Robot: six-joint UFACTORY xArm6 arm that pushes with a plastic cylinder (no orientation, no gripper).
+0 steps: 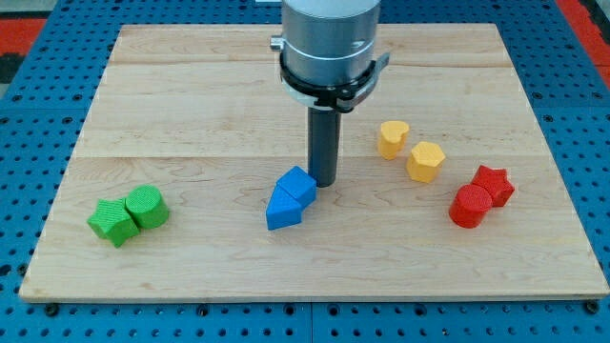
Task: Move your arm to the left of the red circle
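item: red circle, lying near the view's right edge of the wooden board, well apart from my tip and to the tip's right, slightly lower in the view. the red circle is touching a red star, which is sitting just up and to its right.

item: my tip, the lower end of a straight dark rod, standing near the board's middle and resting against the upper right side of 2 blue blocks. the rod is carrying no jaws, so nothing is spreading, pressing together or pinching; it is only touching the blue pair.

item: 2 yellow blocks, 1 heart-like and 1 hexagonal, sitting between the rod and the red pair, higher in the view.

item: 2 green blocks, touching each other at the view's lower left.

hard to make out: the exact shapes of the blue pair, since they are overlapping. the arm's grey housing is being cut off by the view's top.
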